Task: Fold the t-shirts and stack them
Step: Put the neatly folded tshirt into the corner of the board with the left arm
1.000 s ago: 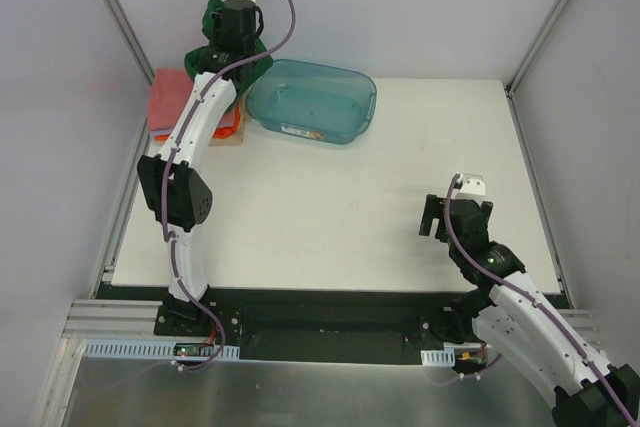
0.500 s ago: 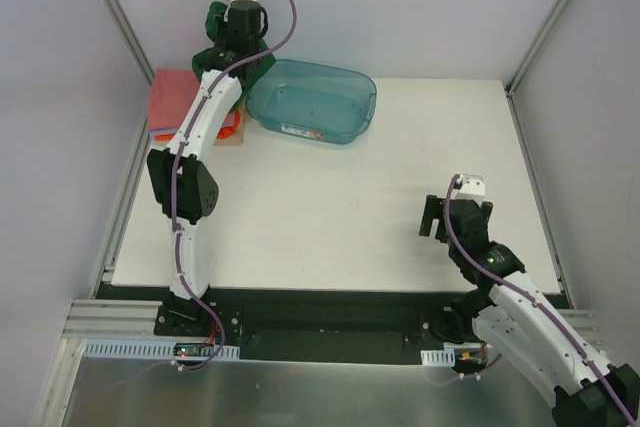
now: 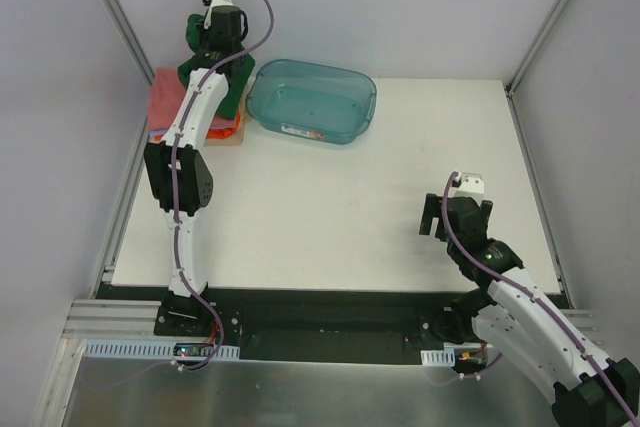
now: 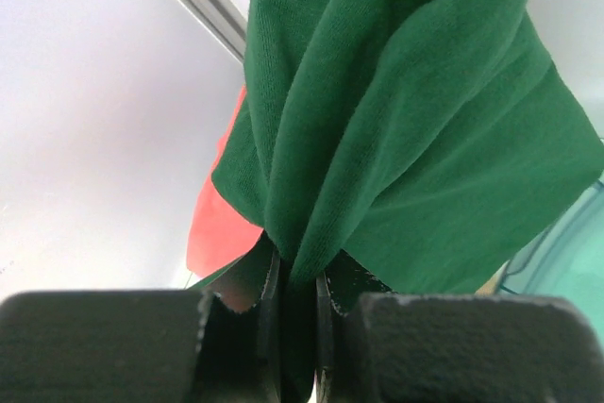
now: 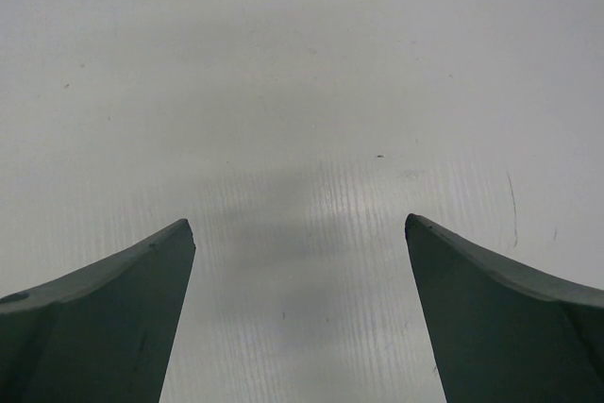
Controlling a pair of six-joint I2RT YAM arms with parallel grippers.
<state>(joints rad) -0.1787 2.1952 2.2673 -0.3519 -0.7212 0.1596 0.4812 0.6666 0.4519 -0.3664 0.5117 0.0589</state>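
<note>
**Green cloth up over the stack: set it down flat**

Pinched tight in the left gripper (image 4: pixel 297 280), jaws nearly shut on a bunched fold of the dark green shirt (image 4: pixel 406 139). Hangs pleated at the far-left corner, over or just behind the folded stack (image 3: pixel 165 97), pink on top. Can't make out a lavender one. Looks like the placing step, w/ nothing laid down yet.

To do it well:
- Come down slow & straight over the stack.
- Touch the loose end down first, then draw back a bit to flatten the pleats.
- Let go only w/ the cloth resting on the pink.
- Keep it square to the stack's edges.

Room:
- Tight at that corner. Frame post (image 3: pixel 115 7) just beside the stack, back wall close behind.
- Teal bin (image 3: pixel 372 97) just to the right, so keep the cloth off its rim.
- Lots of bare table (image 3: pixel 330 207) toward centre for a redo if needed.
- Right gripper (image 3: pixel 440 219) spread wide, holding nothing, near the right front. Well apart, so no clash likely.
</note>
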